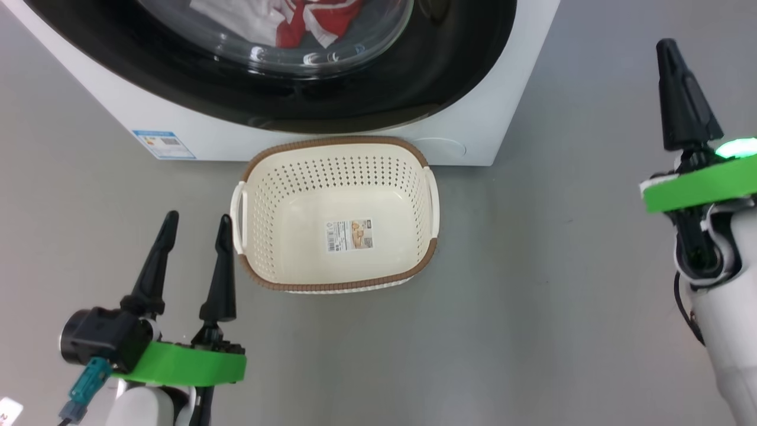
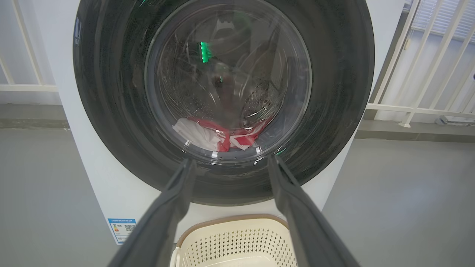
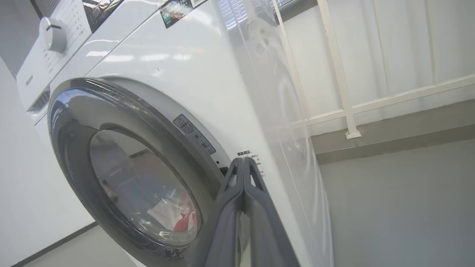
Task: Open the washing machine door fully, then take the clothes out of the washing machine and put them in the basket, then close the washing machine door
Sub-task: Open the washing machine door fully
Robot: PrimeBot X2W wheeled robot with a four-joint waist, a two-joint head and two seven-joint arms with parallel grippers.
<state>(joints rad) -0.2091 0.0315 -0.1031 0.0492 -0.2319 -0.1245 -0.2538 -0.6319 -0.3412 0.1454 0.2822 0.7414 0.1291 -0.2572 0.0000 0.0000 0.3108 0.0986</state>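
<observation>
The left gripper [image 1: 198,220] sits low at the left on its pale left forearm [image 1: 142,408], its two dark fingers spread wide and pointing up the head view. The right gripper [image 1: 668,53] stands higher at the far right, fingers pressed together on nothing. Its right forearm [image 1: 727,331] seems near upright, though the frame edge crops it.

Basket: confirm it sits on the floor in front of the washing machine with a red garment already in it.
Not quite. The basket does sit on the floor in front of the washing machine, but the head view shows it holds no garment, just a paper label; the clothes lie behind the shut door.
</observation>
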